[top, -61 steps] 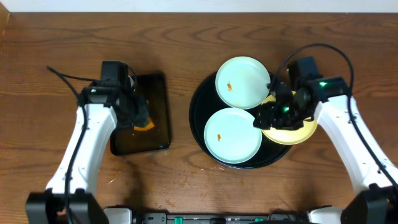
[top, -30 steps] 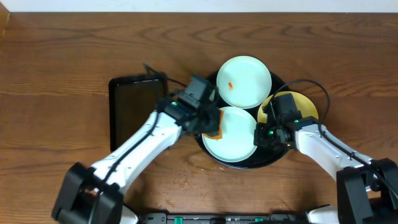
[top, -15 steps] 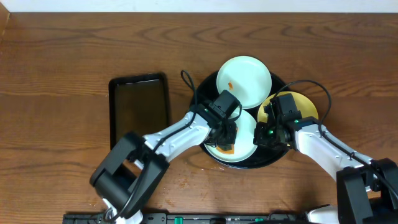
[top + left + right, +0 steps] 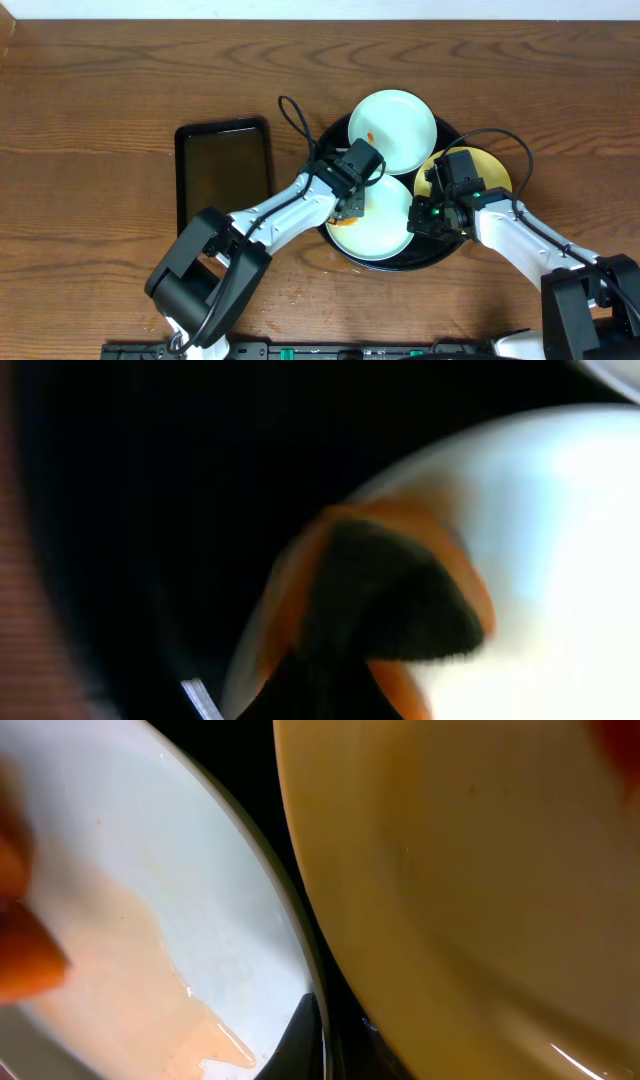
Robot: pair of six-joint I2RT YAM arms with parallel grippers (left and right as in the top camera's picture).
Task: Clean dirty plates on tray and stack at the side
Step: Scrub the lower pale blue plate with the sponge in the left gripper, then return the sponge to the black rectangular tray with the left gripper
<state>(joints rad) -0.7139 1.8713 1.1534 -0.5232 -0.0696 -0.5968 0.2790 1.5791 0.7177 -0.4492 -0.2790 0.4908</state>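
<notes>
On the round black tray (image 4: 432,252) lie two pale blue plates and a pale yellow plate (image 4: 480,168). The far blue plate (image 4: 392,130) carries an orange smear (image 4: 370,137). My left gripper (image 4: 350,207) is shut on an orange sponge (image 4: 290,595), pressed on the left part of the near blue plate (image 4: 385,225). My right gripper (image 4: 418,216) is shut on that plate's right rim. In the right wrist view one dark fingertip (image 4: 300,1035) rests inside the rim of the wet blue plate (image 4: 150,850), beside the yellow plate (image 4: 450,870).
A smaller black rectangular tray (image 4: 222,180) lies on the wooden table left of the round tray. The left arm reaches across between them, its cable (image 4: 292,112) looping above. Bare wood (image 4: 120,90) stretches along the back and far left.
The left arm carried the sponge from the rectangular tray onto the near blue plate, then swept it from the plate's front to its left side. The right gripper shifted to that plate's rim, then stayed still.
</notes>
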